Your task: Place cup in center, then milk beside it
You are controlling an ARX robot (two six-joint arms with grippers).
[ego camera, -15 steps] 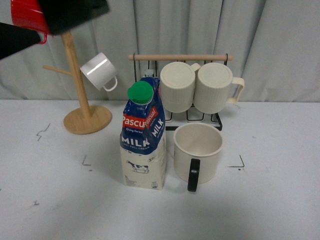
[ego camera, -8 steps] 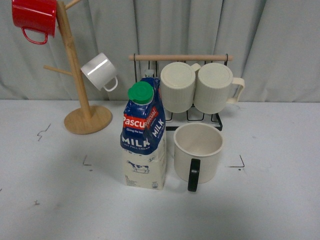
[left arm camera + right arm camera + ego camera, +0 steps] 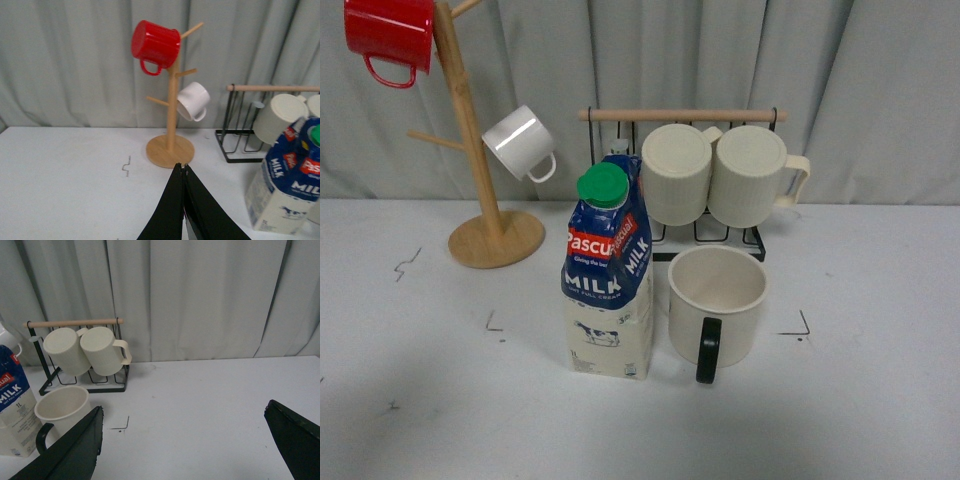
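Note:
The cup [image 3: 716, 300], cream with a black handle facing front, stands upright mid-table; it also shows in the right wrist view as the cup [image 3: 62, 407]. The milk [image 3: 608, 270], a blue and cream carton with a green cap, stands upright just left of it, almost touching; the milk [image 3: 287, 185] [image 3: 14, 410] shows in both wrist views. No arm appears in the front view. My left gripper [image 3: 183, 167] is shut with nothing in it, held above the table well left of the carton. My right gripper [image 3: 182, 417] is open and empty, off to the right of the cup.
A wooden mug tree [image 3: 480, 200] at back left carries a red mug [image 3: 388, 35] and a small white cup [image 3: 520, 143]. A black wire rack [image 3: 710, 235] behind the cup holds two ribbed cream mugs [image 3: 720, 175]. Corner marks [image 3: 798, 328] are drawn on the table.
A second ago a black arm covered the top left of the front view; it has withdrawn out of frame. Cup and milk have not moved.

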